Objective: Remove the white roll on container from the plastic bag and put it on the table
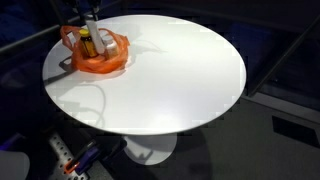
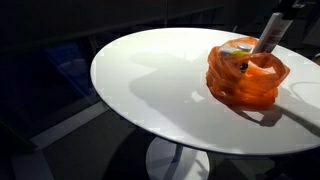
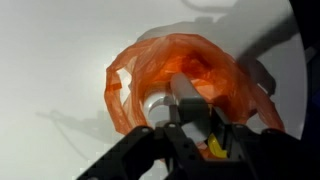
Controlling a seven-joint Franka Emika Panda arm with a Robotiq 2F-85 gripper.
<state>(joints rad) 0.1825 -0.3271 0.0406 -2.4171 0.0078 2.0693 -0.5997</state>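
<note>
Black, blurred fingers (image 3: 190, 103) nearest the lens, above the orange plastic bag (image 3: 215, 70); closed on an item. Between them, partly raised out of the bag: white roll on container (image 3: 155, 104). Beyond, white worktop (image 3: 60, 60), cropped by frame.

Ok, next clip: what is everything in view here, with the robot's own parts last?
table: one, white, round, on a pedestal, fills most of both exterior views
plastic bag: one, orange, open at the top, on the table near its edge
white roll on container: one, whitish, held in the gripper, its lower end still in the bag; only partly visible
bottle-like item: one, yellow and dark, inside the bag; too small to identify
gripper: one, dark, above the bag's opening; jaws closed on the roll
</note>
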